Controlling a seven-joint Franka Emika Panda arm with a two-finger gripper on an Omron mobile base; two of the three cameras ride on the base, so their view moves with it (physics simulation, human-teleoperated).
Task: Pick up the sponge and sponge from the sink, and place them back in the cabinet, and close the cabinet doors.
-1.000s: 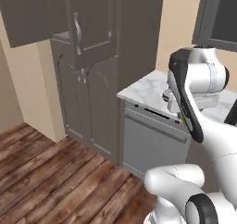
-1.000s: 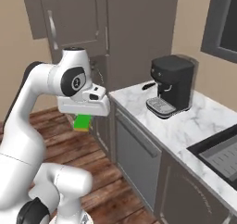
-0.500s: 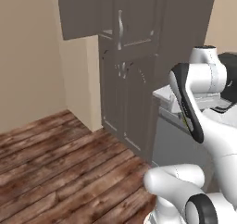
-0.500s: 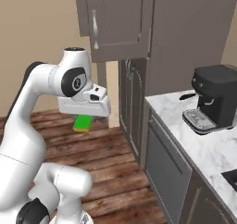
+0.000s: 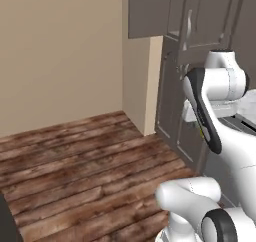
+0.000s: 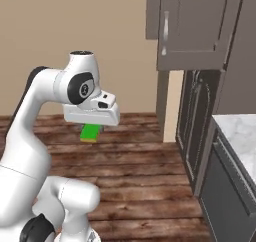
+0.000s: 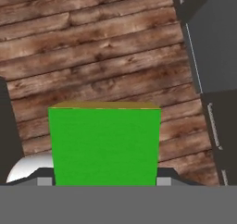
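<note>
My fingers are clamped on the flat green-topped, yellow-backed sponge, hanging over the brown plank floor. The tall grey-brown wooden cabinet stands ahead to my right, both upper doors open. I should keep the sponge level, squeeze firmly and approach the open shelf squarely.

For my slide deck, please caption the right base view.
Gripper carries a green sponge above the wooden floor, beside the dark cabinet.
</note>
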